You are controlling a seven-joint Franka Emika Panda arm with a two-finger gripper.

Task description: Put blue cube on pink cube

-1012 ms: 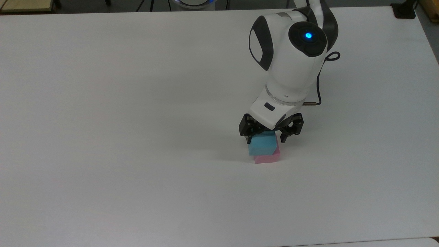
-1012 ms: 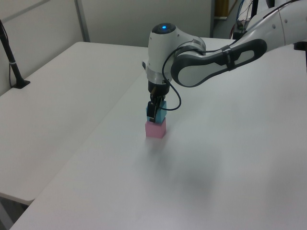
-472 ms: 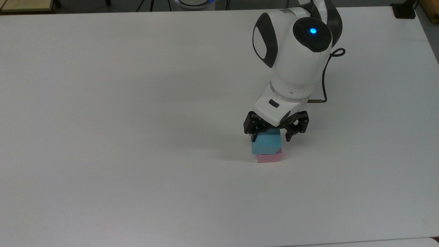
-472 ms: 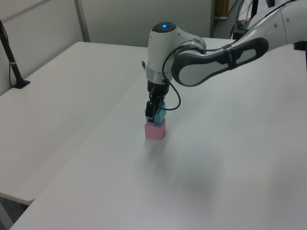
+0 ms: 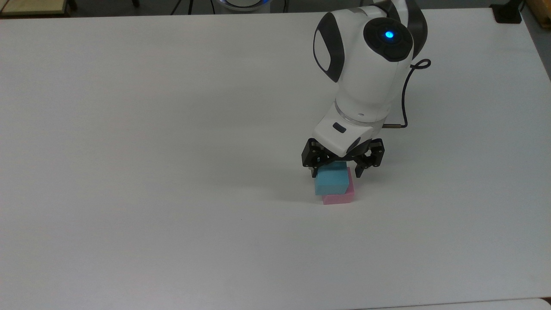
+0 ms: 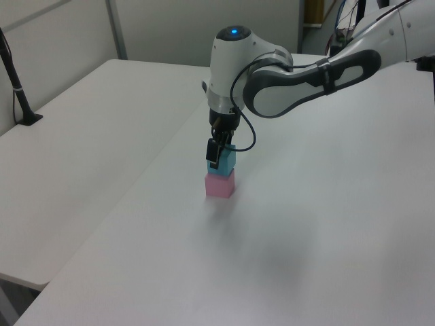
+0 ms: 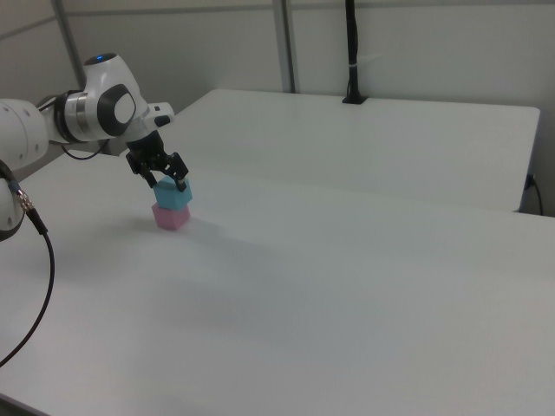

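The light-blue cube [image 5: 330, 181] rests on the pink cube [image 5: 341, 198], shifted a little toward the top view's left, so a strip of pink shows at its right and front. My gripper [image 5: 335, 171] hangs straight above the stack, open, its black fingers spread slightly wider than the blue cube and level with its top. In the left view the gripper [image 6: 217, 151] overlaps the top corner of the blue cube [image 6: 224, 161], with the pink cube [image 6: 220, 185] underneath. From the right view, the gripper [image 7: 166, 181] sits just over the blue cube [image 7: 173, 197] and pink cube [image 7: 170, 217].
The white table [image 5: 172, 150] spreads wide around the stack. A black cable [image 5: 404, 99] loops off the arm's wrist. A black post [image 7: 351, 52] stands at the table's far edge in the right view, and another post [image 6: 17, 88] stands at the left view's left.
The arm's wrist has risen a little, so more of the blue cube shows below the fingers. The stack shifted very slightly toward the top view's right; the blue cube stays on the pink one.
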